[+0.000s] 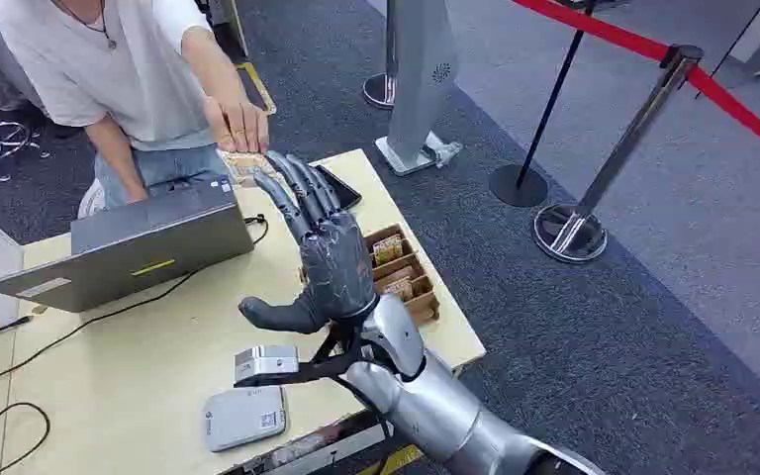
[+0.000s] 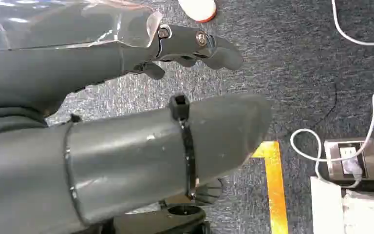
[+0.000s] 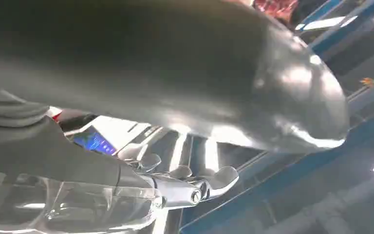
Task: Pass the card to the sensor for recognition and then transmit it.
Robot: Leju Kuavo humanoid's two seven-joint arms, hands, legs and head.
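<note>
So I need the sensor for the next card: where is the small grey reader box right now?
In the head view, the grey reader box lies flat on the table's near edge, just left of the right hand's forearm and below the laptop.

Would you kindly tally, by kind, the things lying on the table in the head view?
Laptop: 1
Wooden card tray: 1
Grey sensor box: 1
Dark phone-like slab: 1
Total: 4
</note>
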